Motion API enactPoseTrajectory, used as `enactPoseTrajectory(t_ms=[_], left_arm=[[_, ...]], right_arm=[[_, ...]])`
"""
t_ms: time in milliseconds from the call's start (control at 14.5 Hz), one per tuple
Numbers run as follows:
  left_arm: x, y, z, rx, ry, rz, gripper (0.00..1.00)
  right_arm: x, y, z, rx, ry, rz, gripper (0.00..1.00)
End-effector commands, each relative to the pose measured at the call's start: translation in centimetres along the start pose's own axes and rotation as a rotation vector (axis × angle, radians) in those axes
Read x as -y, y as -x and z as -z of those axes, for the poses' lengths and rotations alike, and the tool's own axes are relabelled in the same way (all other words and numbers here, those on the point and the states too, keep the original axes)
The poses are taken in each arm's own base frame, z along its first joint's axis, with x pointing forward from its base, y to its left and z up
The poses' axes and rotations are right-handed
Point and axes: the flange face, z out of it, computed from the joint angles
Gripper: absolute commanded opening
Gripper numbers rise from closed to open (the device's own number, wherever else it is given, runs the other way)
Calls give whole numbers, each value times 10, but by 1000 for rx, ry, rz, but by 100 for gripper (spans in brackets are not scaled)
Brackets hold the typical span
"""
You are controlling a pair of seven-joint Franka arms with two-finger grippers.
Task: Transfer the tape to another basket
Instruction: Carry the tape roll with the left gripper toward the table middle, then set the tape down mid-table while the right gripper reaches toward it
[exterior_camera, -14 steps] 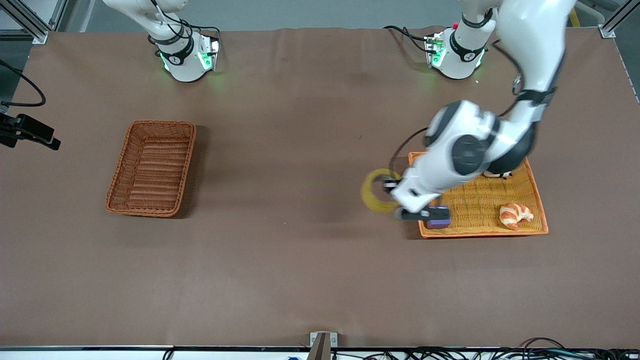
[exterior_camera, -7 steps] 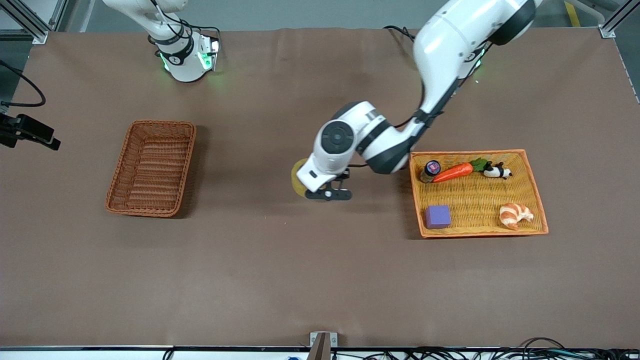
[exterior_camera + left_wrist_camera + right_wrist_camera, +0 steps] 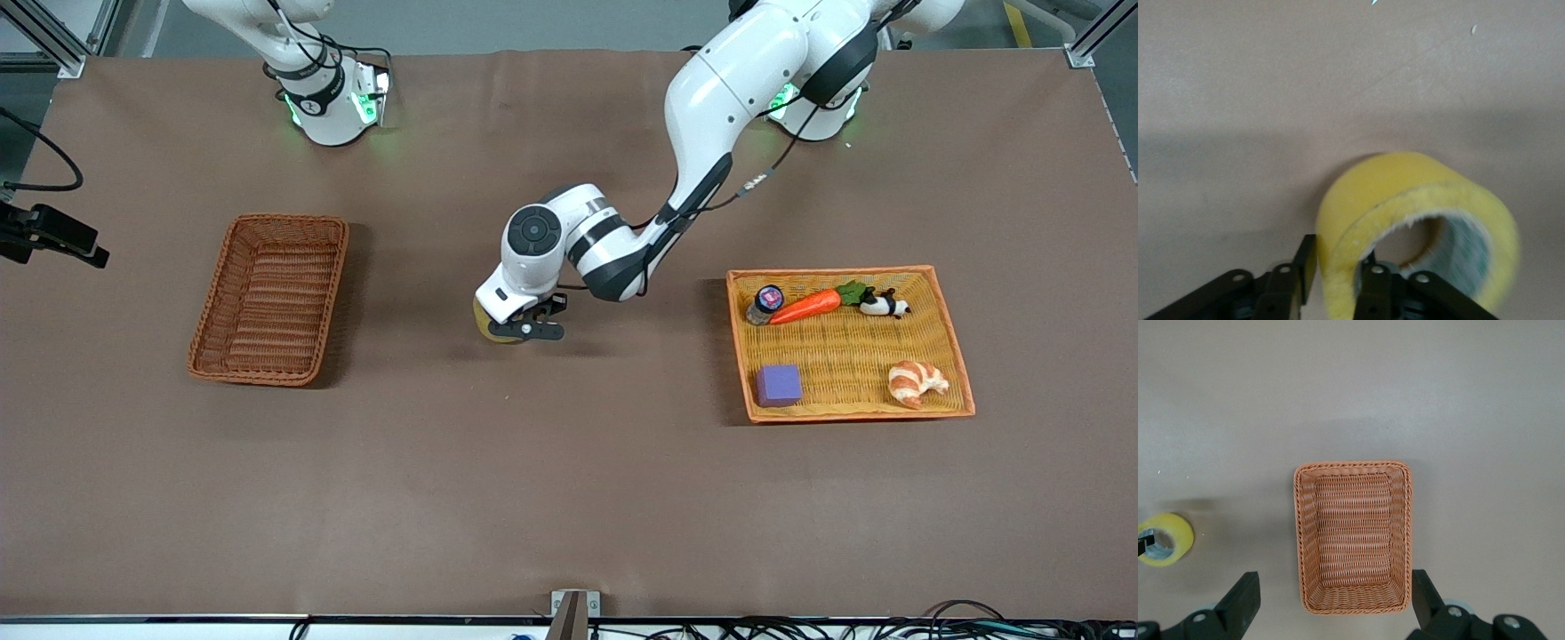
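Observation:
My left gripper [image 3: 526,327] is shut on the yellowish tape roll [image 3: 486,322] and holds it over the bare middle of the table, between the two baskets. In the left wrist view the fingers pinch the tape's wall [image 3: 1405,193], one outside and one inside the core, with the left gripper [image 3: 1338,267] above the brown cloth. The dark reddish-brown basket [image 3: 276,302] stands empty toward the right arm's end. My right gripper [image 3: 1335,595] is open and empty, high over that basket [image 3: 1353,533]; the tape [image 3: 1168,539] shows at the edge of its view.
The orange-yellow tray [image 3: 957,333] toward the left arm's end holds a purple block [image 3: 778,385], an orange-and-white cat figure, a carrot [image 3: 807,305], a small bottle [image 3: 765,302] and a panda figure [image 3: 883,306]. Brown cloth covers the table.
My left arm has carried the tape from the orange tray's edge across the middle of the table toward the dark basket. The tray's objects are uncovered. The right arm has not moved.

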Motion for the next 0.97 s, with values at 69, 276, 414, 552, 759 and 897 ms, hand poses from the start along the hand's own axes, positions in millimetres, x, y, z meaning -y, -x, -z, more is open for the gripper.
enactPoseTrajectory(t_ms=[69,276,414,552,759,897], left_arm=[[8,-25,50,-20,37,48,81],[56,-61,119,-23,3,114,93],[83,-71,160,-16,-42,122,94],[125,-81,215,-47,-109,163,100],[212,-95,282,-106,-145,202,100],[254,-96,310,-110,-143,167,100]], right_arm=[[8,-7,-7,-7,-27,20,100],[44,-12,-22,21,-27,76,100],[94,-13,-37,46,-26,150,100],[140,-20,-67,72,-29,180,100],[229,-9,-128,45,-43,128,100],[278,4,-174,50,-49,137,100]])
